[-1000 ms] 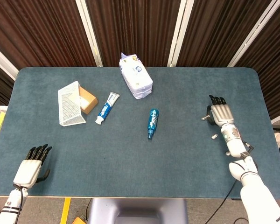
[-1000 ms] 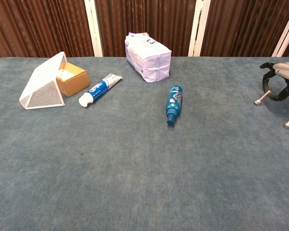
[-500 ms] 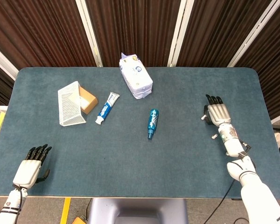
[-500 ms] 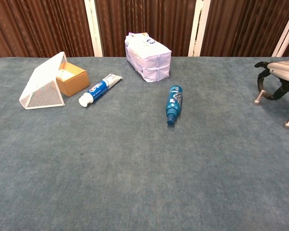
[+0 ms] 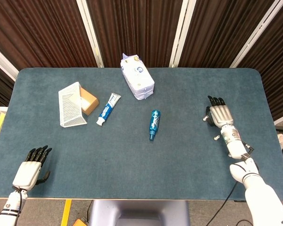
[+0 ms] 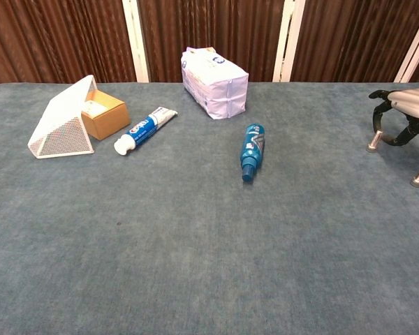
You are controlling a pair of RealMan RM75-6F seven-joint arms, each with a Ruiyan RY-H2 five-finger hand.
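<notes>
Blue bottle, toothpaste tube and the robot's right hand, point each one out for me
blue bottle (image 5: 153, 123): head view, middle of its body.
toothpaste tube (image 5: 108, 109): head view, middle of the tube.
right hand (image 5: 221, 115): head view, back of the hand.

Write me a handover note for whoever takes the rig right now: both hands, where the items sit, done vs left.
Left robot hand: open, empty, at the near left table edge, touching none of the items.
Right robot hand: open, empty, over the right side of the table, palm down, fingers together.
Nearest item to it: blue bottle, lying on its side mid-table, untouched.
Others, all free: toothpaste tube left of the bottle; white mesh basket tipped on its side with the brown box against it; white pack at the far edge.
Done: nothing gripped or visibly placed.
Left: every grasp and placement.
</notes>
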